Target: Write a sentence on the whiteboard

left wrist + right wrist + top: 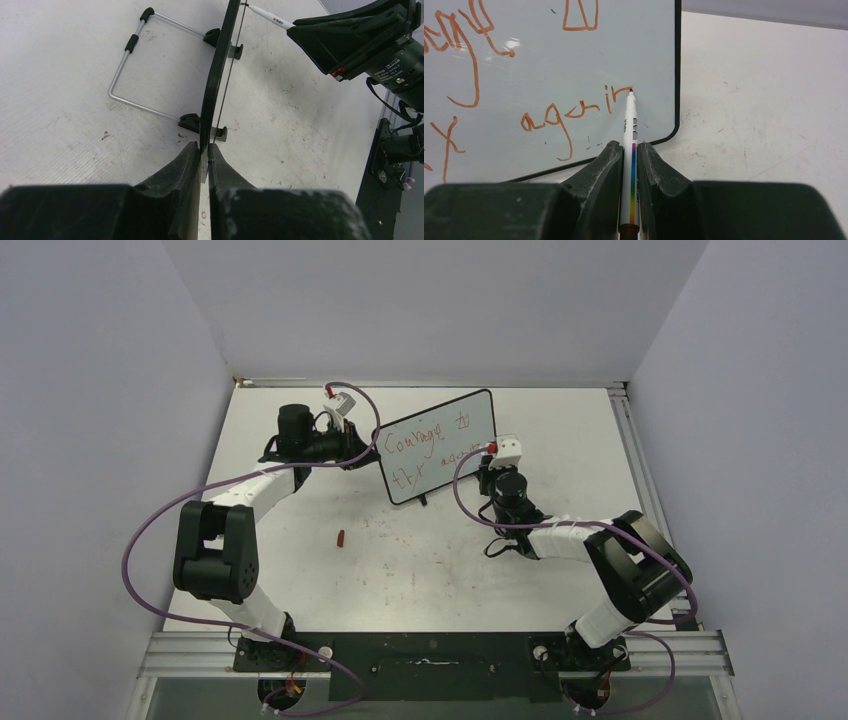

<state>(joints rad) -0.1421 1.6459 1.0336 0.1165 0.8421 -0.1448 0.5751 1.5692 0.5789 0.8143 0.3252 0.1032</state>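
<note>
The whiteboard [437, 445] stands tilted at the back middle of the table on its small black feet. Red handwriting, the sentence [425, 440], runs across it in two lines. My left gripper [368, 452] is shut on the board's left edge; in the left wrist view the board [216, 75] appears edge-on, pinched at the fingertips of that gripper [205, 149]. My right gripper [630, 148] is shut on a white marker [630, 120] with a rainbow stripe. The marker's tip touches the board [549, 60] at the end of the word "again" [564, 112], near the lower right corner.
A small red cap [341, 537] lies on the table in front of the board, to the left. A wire stand [145, 60] props the board from behind. The right arm's wrist [360, 40] hangs close to the board's face. Walls enclose the table on three sides.
</note>
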